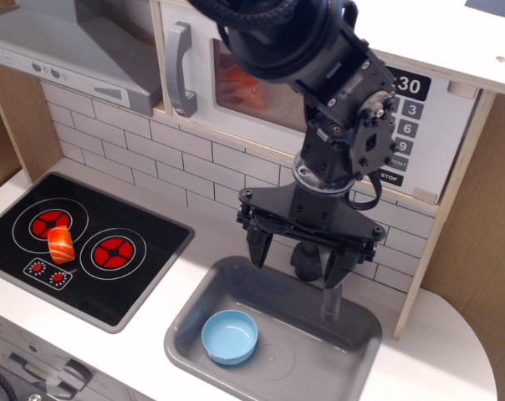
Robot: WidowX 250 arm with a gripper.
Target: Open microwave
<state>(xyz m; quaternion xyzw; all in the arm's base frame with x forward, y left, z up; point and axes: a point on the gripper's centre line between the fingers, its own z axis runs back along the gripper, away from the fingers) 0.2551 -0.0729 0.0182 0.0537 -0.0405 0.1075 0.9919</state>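
The microwave (319, 92) sits at the top of the toy kitchen, running from about 11 o'clock to 2 o'clock in the view. Its white door is flush with the frame, and the grey upright handle (179, 68) stands at the door's left edge. Something orange shows behind the clear window (244, 88), though the arm hides much of it. At the right end, part of the black display (411, 85) and a few grey number keys (405, 128) peek out from behind the arm.

The black arm comes down from 12 o'clock across the microwave front. Its gripper (296, 266) hangs near the centre of the view, above the back edge of the grey sink (353, 322). The fingers (259, 249) point down and are spread wide, holding nothing, well apart from the handle at 10 o'clock.

A small blue bowl (230, 337) lies in the sink at about 6 o'clock. At 8 o'clock a black stove top (148, 271) is set into the white surface (441, 363), with an orange-and-white piece of toy food (60, 244) resting on the left burner. A grey slanted hood (68, 50) hangs at 10 o'clock, left of the microwave, above a white tile wall (202, 171).
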